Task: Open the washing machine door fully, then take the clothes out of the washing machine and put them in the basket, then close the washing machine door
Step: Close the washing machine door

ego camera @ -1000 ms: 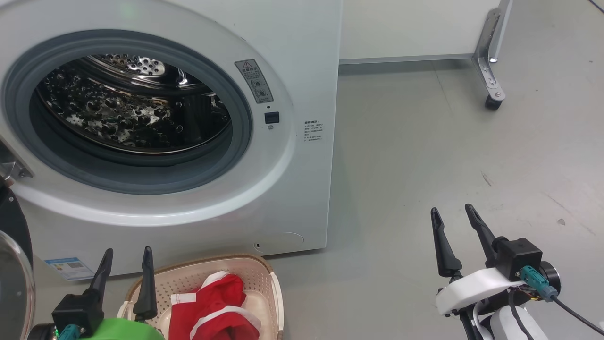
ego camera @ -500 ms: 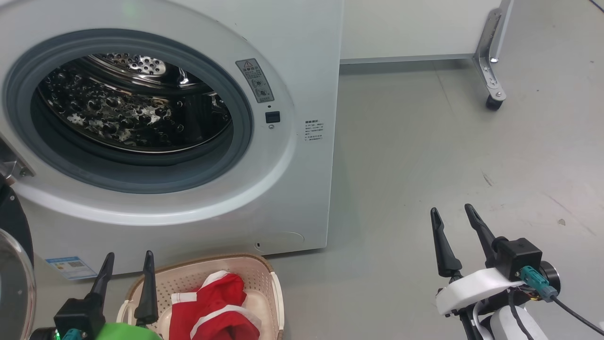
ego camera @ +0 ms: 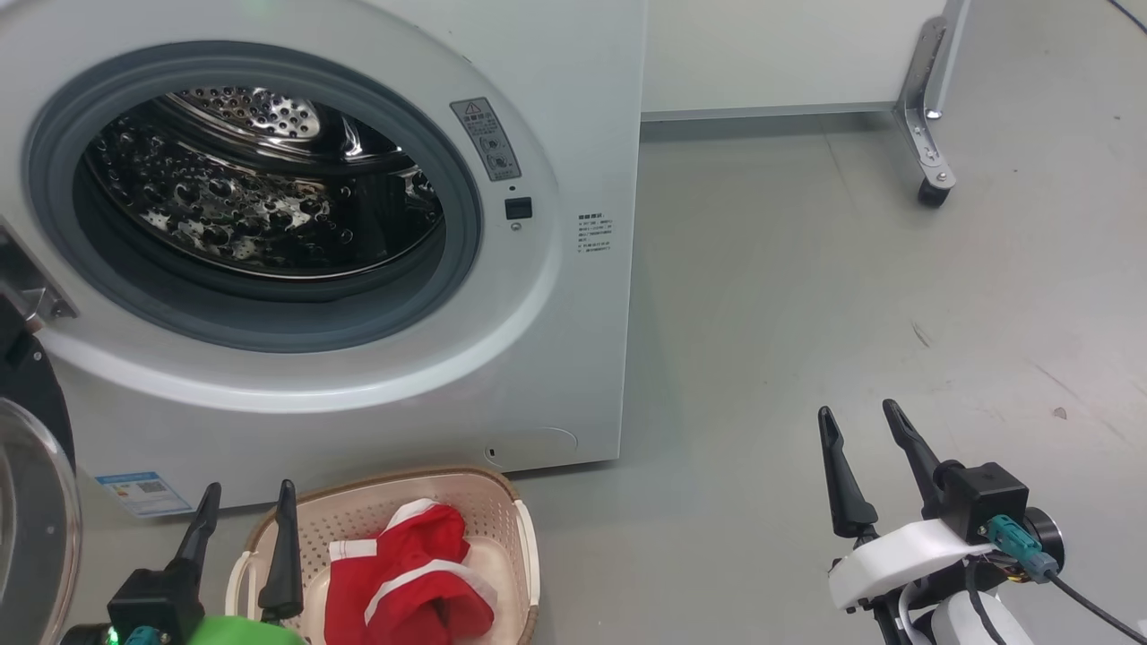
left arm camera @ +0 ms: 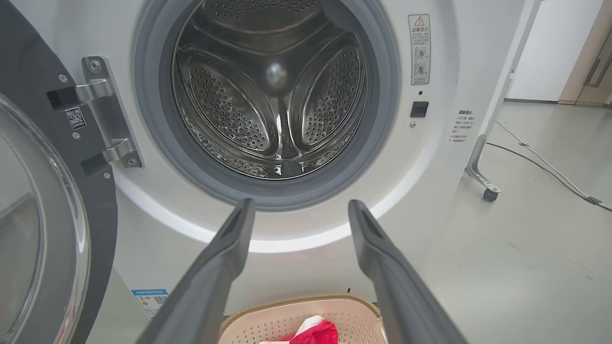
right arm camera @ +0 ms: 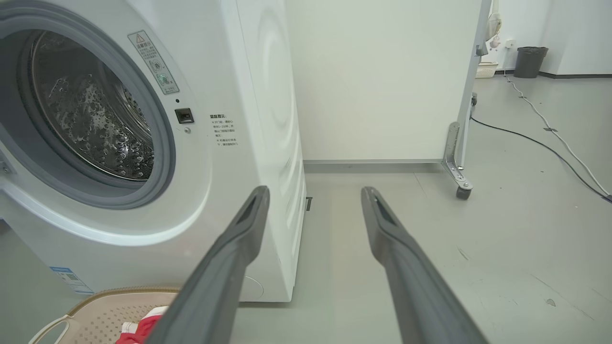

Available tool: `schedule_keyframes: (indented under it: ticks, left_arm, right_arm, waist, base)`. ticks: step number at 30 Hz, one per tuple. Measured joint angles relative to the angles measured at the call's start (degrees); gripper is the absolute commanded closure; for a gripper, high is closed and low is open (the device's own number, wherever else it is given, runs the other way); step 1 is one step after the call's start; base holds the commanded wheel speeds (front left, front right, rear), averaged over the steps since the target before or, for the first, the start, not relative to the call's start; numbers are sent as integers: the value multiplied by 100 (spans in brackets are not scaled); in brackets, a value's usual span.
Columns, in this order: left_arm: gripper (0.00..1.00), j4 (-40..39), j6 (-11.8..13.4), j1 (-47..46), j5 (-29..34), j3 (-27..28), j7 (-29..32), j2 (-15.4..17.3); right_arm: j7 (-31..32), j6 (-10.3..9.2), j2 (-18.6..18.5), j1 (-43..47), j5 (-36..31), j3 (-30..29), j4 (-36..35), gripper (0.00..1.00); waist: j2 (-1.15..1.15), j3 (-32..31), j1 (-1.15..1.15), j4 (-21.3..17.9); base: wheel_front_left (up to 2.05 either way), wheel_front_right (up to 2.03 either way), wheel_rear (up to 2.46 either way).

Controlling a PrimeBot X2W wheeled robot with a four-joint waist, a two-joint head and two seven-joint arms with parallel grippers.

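Observation:
The white washing machine (ego camera: pixel 556 72) fills the upper left of the head view, its steel drum (ego camera: pixel 260 188) bare of clothes. Its door (ego camera: pixel 27 502) with black rim and glass bowl hangs swung open at the far left, and its hinge side shows as the door (left arm camera: pixel 43 200) in the left wrist view. Red clothes (ego camera: pixel 408 582) with white stripes lie in the cream basket (ego camera: pixel 497 502) on the floor before the machine. My left gripper (ego camera: pixel 246 502) stands open and empty just left of the basket. My right gripper (ego camera: pixel 856 421) is open and empty over bare floor to the right.
A white partition on a metal foot with a caster (ego camera: pixel 932 193) stands at the back right. A cable (right arm camera: pixel 540 138) runs over the grey floor further right, and a dark bin (right arm camera: pixel 530 61) stands by the far wall.
The head view has shifted slightly, so the machine sits higher and the basket shows more. My left gripper has sunk a little lower in the picture. The right gripper holds its pose.

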Motion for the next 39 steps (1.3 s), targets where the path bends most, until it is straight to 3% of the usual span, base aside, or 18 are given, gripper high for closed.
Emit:
schedule_keyframes:
  ticks: [22, 39]
  left_arm:
    - [0, -115, 58, 5, -32, -47, 0, -2]
    - [0, -214, 100, 5, -68, -154, 0, -2]
  right_arm:
    - [0, 9, 1, 2, 0, -12, 5, 0]
    - [0, 30, 1, 7, 0, -9, 1, 0]
  waist:
    - [0, -44, 0, 103]
    - [0, -34, 0, 184]
  base:
    - [-116, 116, 0]
    - [-59, 59, 0]
